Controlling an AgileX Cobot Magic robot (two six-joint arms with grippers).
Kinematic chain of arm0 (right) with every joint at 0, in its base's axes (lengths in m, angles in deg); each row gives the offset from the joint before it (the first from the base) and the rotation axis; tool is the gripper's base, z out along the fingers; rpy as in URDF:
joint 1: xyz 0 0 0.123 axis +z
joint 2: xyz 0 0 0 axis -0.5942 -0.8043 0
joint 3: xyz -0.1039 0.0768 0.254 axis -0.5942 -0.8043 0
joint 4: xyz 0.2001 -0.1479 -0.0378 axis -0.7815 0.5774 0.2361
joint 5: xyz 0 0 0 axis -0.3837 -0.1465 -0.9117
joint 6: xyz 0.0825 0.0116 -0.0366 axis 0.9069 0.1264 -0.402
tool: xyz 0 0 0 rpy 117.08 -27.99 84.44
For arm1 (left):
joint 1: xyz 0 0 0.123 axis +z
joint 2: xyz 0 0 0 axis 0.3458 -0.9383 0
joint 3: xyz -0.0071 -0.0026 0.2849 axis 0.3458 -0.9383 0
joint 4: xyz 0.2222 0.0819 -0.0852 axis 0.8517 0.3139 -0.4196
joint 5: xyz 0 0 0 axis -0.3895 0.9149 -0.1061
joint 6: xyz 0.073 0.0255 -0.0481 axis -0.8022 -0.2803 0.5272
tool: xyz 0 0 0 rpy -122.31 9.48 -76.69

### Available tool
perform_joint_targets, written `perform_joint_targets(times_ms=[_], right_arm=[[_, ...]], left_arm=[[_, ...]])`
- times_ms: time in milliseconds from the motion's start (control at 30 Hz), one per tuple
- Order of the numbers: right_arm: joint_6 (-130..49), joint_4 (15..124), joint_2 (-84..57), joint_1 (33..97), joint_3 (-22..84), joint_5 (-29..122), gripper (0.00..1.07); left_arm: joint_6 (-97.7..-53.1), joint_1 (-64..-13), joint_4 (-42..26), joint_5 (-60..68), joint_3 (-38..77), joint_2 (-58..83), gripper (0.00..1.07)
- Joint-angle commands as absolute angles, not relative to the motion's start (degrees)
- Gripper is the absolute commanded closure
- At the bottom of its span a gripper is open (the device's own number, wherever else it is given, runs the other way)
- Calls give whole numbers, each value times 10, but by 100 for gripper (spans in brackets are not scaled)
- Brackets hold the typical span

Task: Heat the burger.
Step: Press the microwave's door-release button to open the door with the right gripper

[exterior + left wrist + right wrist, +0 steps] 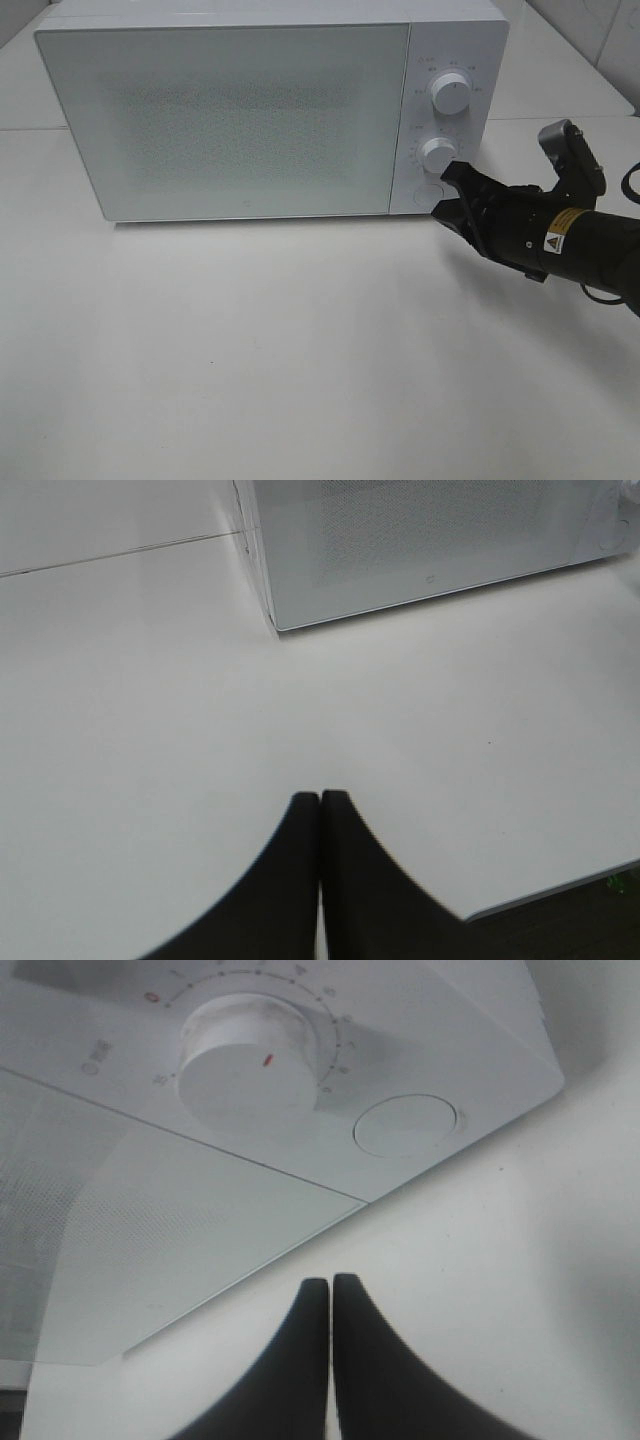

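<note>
One microwave point(230, 120); two dials point(449, 95); one button point(408, 1125); right gripper point(330, 1282) jaws closed.

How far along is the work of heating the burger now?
Done: the microwave door is closed; no burger is in view, perhaps it is inside. In hand: the shut right end effector points near the round button below the lower knob. Left: probably starting the heating.

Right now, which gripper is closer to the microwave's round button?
Right. The right gripper sits shut, just in front of the round button. The left gripper hovers over the table, out from the microwave's opposite front corner.
</note>
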State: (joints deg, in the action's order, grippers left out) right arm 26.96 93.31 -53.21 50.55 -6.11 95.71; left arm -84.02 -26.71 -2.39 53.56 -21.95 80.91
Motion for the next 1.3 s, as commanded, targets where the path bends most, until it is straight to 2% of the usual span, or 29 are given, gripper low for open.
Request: perform_joint_targets(times_ms=[33, 200, 433, 833, 1300], right_arm=[[321, 936, -532, 506, -59, 968, 107], [393, 900, -532, 506, -59, 970, 107], [408, 865, -532, 506, -57, 964, 107], [419, 861, -544, 506, 17, 861, 107], [470, 883, -615, 506, 51, 914, 107]], left_arm=[[-837, -267, -24, 528, -219, 821, 106], [-837, -267, -24, 528, -219, 821, 106], [-837, -267, -24, 528, -219, 821, 106], [-837, -267, -24, 528, -219, 821, 106], [-837, -267, -24, 528, -219, 821, 106]])
